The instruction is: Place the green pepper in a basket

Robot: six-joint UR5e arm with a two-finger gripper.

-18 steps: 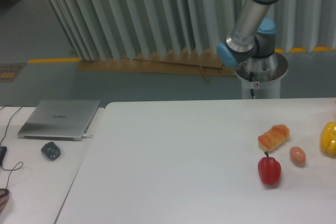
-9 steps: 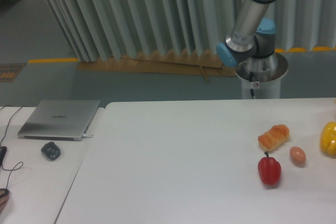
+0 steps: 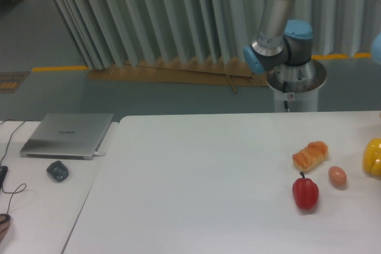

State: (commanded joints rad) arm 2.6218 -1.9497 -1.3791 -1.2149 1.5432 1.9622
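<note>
— While you scan from the left, what do you see?

— My view starts with a closed silver laptop (image 3: 67, 135) whose lid lettering is too small to read, a dark mouse (image 3: 58, 171) just in front of it, then the white table (image 3: 196, 188). Farther right lie a bread roll (image 3: 310, 154), a red pepper (image 3: 305, 193), an egg (image 3: 337, 176) and a yellow pepper (image 3: 373, 156) at the edge.

— And your pincer? The green pepper?

— Only my arm (image 3: 278, 25) shows; my pincer is out of frame. I see neither green pepper nor basket.
</note>
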